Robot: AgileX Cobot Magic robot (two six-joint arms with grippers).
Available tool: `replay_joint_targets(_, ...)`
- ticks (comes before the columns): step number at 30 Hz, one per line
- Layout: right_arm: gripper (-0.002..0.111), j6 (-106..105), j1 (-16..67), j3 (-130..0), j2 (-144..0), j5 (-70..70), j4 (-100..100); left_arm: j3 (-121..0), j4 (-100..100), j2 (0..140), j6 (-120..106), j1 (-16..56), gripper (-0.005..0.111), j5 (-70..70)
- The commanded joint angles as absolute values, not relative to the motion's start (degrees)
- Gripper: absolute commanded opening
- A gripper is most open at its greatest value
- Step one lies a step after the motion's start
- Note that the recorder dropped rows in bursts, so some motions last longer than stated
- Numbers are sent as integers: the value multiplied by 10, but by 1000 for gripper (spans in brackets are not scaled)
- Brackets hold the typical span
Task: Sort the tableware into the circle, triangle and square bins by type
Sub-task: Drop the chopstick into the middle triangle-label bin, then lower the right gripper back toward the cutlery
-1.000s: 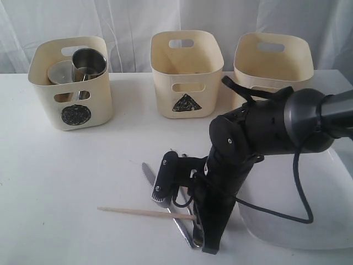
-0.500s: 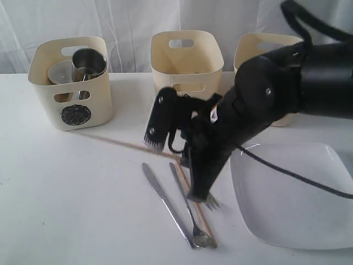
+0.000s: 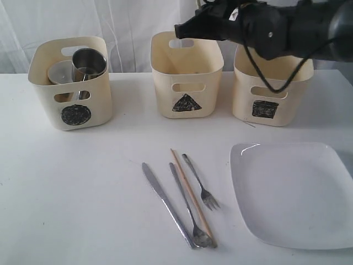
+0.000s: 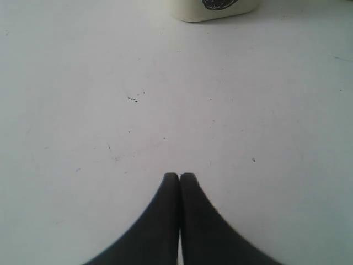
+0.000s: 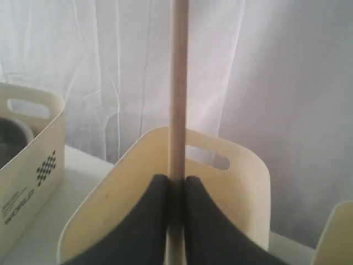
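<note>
One chopstick poised over the triangle bin, other cutlery unsorted

Nearest, the left gripper rests closed and empty over bare worktop, out of the way; knife, spoon, other chopstick and fork lie beside the plate; beyond, the right gripper pinches its chopstick upright, likely to drop it end-first

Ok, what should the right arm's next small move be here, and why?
Probably lower the right tool a little and open it. It is shut on a chopstick, held upright above the triangle bin, the bin that likely takes the utensils.
</note>
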State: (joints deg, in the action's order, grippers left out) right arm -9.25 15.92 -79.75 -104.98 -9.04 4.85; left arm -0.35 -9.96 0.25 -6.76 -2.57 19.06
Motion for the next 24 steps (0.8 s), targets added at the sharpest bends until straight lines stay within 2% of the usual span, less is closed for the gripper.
replay_joint_targets(1, 0, -88, 151, -876, -1161, -178, 47, 0, -106, 0, -64, -27, 0, 197)
replay_joint_targets(3, 2, -88, 151, -908, -1196, -168, 47, 0, -106, 0, -64, -27, 0, 197)
replay_joint_targets(8, 35, -88, 151, -916, -1208, -132, 47, 0, -106, 0, -64, -27, 0, 197)
replay_joint_targets(10, 40, -88, 151, -916, -1208, -115, 47, 0, -106, 0, -64, -27, 0, 197)
replay_joint_targets(13, 41, -88, 151, -916, -1200, -72, 47, 0, -106, 0, -64, -27, 0, 197)
replay_joint_targets(18, 41, -89, 151, -916, -1140, 85, 47, 0, -106, 0, -64, -27, 0, 197)
replay_joint_targets(24, 35, -89, 163, -916, -1026, 369, 117, 0, -106, 0, -64, -27, 0, 197)
